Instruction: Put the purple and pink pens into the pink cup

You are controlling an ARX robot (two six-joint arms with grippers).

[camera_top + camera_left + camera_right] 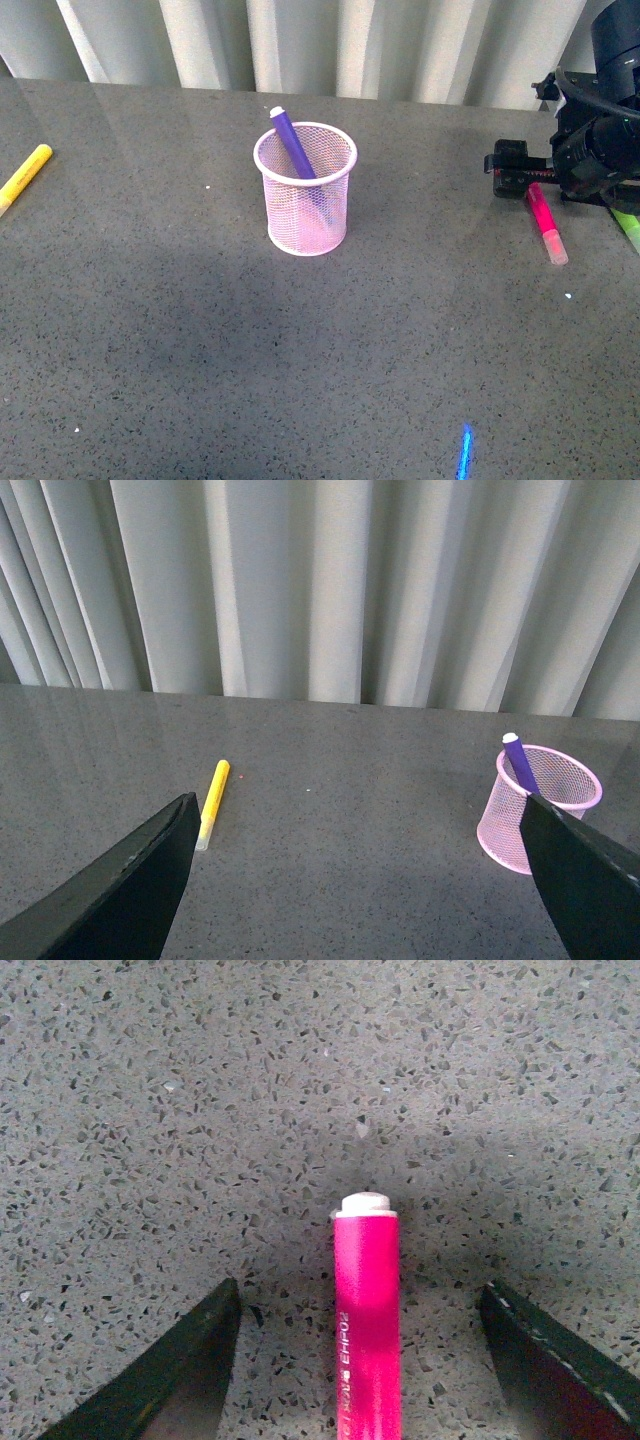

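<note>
Right gripper (pixel 360 1295) hangs spread open, well right of the pink cup (pixel 305 190), where the purple pen (pixel 292 140) already leans. The pink pen (pixel 367 1310) lies flat between its jaws untouched, long axis running along them (the left gripper (pixel 358 810), also spread, is much farther off).

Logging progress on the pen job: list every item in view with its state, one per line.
purple pen: in the cup, leaning on the rim
pink cup: upright, holds only the purple pen
pink pen: flat on the table, not gripped
yellow pen: flat on the table
green pen: on the table, mostly hidden
right gripper: open, either side of the pink pen
left gripper: open, empty
</note>
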